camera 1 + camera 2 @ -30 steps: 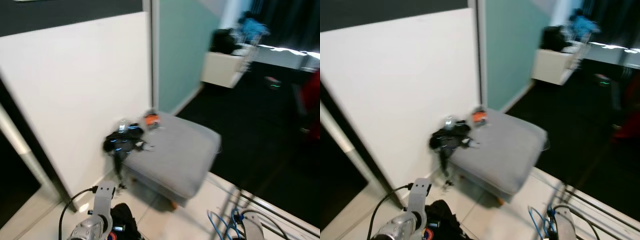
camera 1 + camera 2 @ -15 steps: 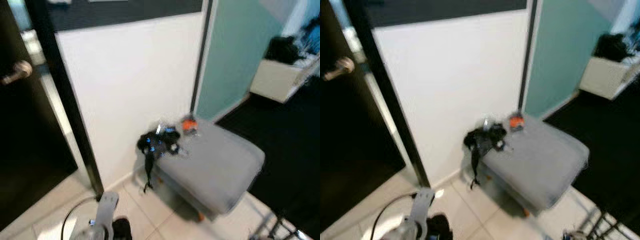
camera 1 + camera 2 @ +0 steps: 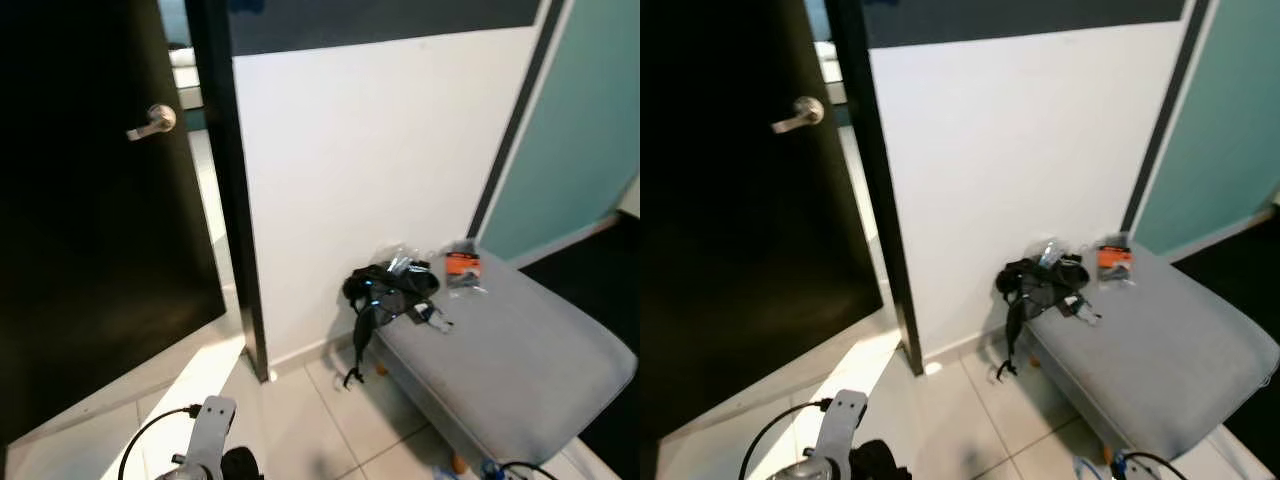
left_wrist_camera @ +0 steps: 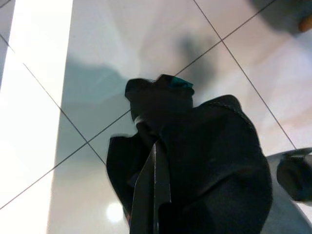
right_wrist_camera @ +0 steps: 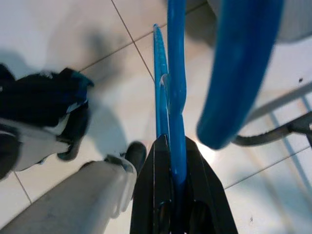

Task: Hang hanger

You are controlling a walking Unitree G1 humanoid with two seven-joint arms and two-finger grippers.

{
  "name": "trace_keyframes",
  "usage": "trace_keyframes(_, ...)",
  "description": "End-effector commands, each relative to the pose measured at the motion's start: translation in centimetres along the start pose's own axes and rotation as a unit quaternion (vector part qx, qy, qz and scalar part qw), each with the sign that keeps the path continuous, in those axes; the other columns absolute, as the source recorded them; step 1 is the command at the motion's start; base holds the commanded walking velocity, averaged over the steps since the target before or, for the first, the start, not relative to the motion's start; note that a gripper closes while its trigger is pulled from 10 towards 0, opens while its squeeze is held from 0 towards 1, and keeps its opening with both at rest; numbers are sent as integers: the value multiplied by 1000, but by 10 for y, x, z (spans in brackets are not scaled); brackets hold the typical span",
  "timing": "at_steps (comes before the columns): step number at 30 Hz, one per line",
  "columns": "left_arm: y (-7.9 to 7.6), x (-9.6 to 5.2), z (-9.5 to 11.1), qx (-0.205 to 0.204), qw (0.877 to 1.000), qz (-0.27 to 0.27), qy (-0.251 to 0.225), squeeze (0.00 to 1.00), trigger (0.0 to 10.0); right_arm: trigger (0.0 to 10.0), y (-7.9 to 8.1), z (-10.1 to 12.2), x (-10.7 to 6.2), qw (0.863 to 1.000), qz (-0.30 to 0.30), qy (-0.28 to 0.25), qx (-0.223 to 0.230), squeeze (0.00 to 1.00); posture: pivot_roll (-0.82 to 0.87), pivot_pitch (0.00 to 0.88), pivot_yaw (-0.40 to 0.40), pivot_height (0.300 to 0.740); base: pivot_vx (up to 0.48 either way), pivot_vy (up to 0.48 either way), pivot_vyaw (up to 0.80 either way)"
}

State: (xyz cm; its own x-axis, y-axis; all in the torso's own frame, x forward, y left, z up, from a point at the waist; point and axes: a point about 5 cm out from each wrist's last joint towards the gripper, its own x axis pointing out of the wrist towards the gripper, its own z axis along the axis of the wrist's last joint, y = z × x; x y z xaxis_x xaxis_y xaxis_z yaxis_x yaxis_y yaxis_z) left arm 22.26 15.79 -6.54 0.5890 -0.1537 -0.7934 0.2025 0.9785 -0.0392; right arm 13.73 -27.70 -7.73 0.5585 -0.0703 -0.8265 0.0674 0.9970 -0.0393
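The right gripper [image 5: 170, 195] has its 2 black fingers pressed together on a blue hanger [image 5: 171, 87], whose thin bars run away from the fingertips out over the pale tiled floor [image 5: 58, 29]; a thicker blue curve of the same colour, blurred and close to the lens, crosses just beside it and is probably part of the same hanger. The left gripper [image 4: 155, 195] is low over the tiles with a bunched black cloth [image 4: 204, 165] wrapped around its fingers, which seem to be closed on the fabric, though the cloth hides most of them. From the head camera, the left arm [image 3: 205, 445] shows at the near edge, low and slightly left of centre, with a black cable looping from it. Ahead stands a white wall panel [image 3: 380, 170], with a black door [image 3: 100, 230] bearing a silver lever handle [image 3: 152, 121] to its left and a teal wall [image 3: 600, 130] to its right. A grey padded bench [image 3: 510, 350] sits against the white panel on the right; on its far left corner lies a tangle of black straps [image 3: 385, 290], 1 strap hanging down over the edge toward the floor, and just right of it a small orange and black packet [image 3: 461, 268].
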Motion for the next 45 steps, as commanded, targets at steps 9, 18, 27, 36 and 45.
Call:
trace_keyframes(9, -2, 1, 6, 14, 1000, 3, -11, 0, 10000, 10000, 12, 16, 7, 1000, 4, -17, 9, 0, 191, 0, -12, 740, 0, 0, 800)
trace_keyframes(18, -1, 1, 7, 22, 1000, 7, -14, 0, 10000, 10000, 21, 11, 9, 1000, 8, -14, 14, 0, 193, 0, -11, 740, 0, 0, 800)
trace_keyframes(27, 2, 1, 9, 25, 999, 24, -22, 0, 10000, 10000, 15, 5, 5, 1000, 14, -16, 9, 0, 193, 0, -11, 740, 0, 0, 800)
trace_keyframes(36, 35, -7, 21, 14, 991, 113, -66, 0, 10000, 10000, -14, -17, -12, 1000, 6, -9, 13, 0, 193, 0, -10, 740, 0, 0, 800)
trace_keyframes(45, 119, -52, 97, 8, 911, 328, -250, 0, 10000, 10000, -29, -1, -12, 1000, -3, -14, 15, 0, 208, 0, -18, 740, 0, 0, 800)
